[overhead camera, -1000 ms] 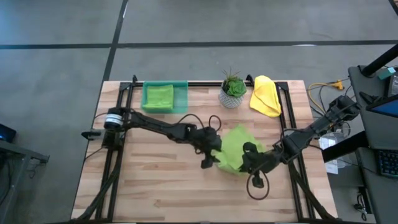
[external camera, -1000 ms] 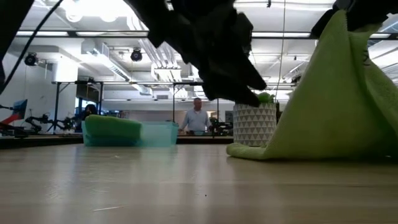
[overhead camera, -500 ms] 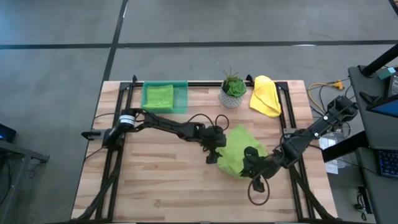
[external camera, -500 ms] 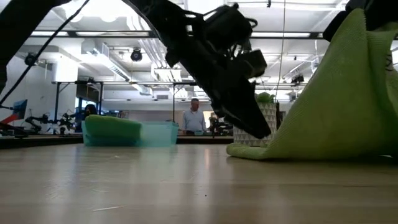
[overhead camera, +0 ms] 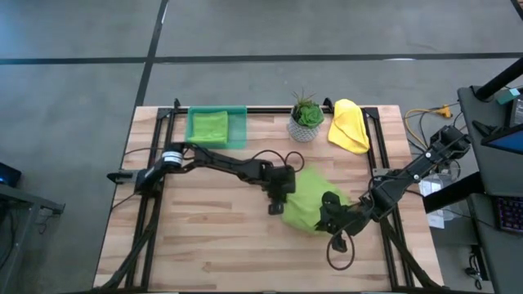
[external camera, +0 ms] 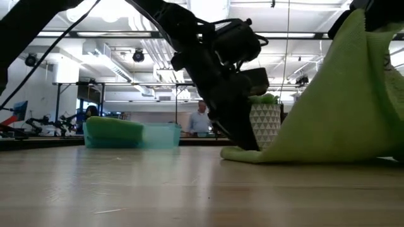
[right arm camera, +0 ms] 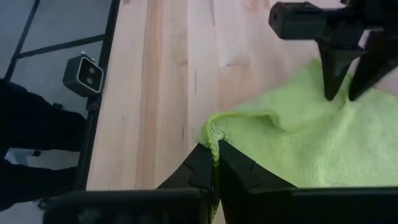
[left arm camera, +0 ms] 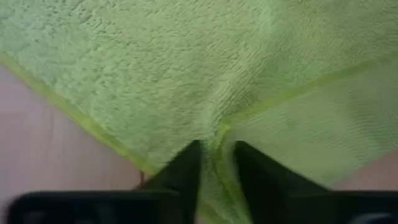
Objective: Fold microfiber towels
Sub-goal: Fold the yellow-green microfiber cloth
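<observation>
The right gripper point(overhead camera: 325, 214) has its fingers pinched tight on a corner of the lime towel point(overhead camera: 309, 204), lifting that edge off the table point(overhead camera: 212, 245) near its middle. Just beside it, the left gripper point(overhead camera: 276, 206) is closing its fingers on the towel's opposite edge, low at the table. Farther back lie a yellow towel point(overhead camera: 349, 125), a plant point(overhead camera: 306, 116), and a tray point(overhead camera: 216, 127) holding another green towel point(overhead camera: 209, 126).

Two dark jointed arms, looping black cables, silver ring on left arm point(overhead camera: 170, 154)
</observation>
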You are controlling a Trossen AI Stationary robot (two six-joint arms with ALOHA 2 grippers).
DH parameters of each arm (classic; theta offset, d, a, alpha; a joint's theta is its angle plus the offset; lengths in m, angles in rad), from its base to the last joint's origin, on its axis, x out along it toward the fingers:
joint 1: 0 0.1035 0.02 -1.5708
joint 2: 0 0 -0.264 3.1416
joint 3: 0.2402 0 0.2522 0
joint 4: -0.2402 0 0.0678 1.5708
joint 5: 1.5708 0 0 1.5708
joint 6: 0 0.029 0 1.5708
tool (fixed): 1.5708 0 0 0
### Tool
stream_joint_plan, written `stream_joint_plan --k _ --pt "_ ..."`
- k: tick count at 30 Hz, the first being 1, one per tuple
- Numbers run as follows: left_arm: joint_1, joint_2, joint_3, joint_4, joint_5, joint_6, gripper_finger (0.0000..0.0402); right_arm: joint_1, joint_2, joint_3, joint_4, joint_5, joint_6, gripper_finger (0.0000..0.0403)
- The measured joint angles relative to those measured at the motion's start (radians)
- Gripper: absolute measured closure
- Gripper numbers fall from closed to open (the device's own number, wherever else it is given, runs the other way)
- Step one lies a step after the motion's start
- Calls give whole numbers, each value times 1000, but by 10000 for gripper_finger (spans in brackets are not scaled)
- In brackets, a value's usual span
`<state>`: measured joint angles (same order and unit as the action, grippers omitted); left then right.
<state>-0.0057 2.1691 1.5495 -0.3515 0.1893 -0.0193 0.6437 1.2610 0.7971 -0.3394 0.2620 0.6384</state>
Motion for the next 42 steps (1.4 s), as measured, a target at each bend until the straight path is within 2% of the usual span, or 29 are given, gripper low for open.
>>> stream_joint_plan --k 2,3,9,14,20,34,38,42 --pt "4 -11 -1 -13 2 -1 376 0 0 0 0 2 -3 394" --pt "6 -21 -1 -10 4 0 387 0 0 -1 0 3 -3 394" --pt "13 -73 -5 -21 3 0 399 0 0 -8 -3 20 -6 394" --pt "15 -87 -5 -5 -1 4 393 -1 0 -12 -5 30 -5 394" --pt "-1 -36 -7 -6 129 28 387 -1 0 -14 -7 53 -3 394" --pt "-19 -23 -5 11 140 24 252 -1 -1 -15 -18 54 9 394" --pt "-43 -22 -5 10 29 0 253 -1 -1 -15 -18 54 9 394" --pt "-57 -22 -5 -4 -42 -2 298 -1 -1 -15 -19 54 9 394"
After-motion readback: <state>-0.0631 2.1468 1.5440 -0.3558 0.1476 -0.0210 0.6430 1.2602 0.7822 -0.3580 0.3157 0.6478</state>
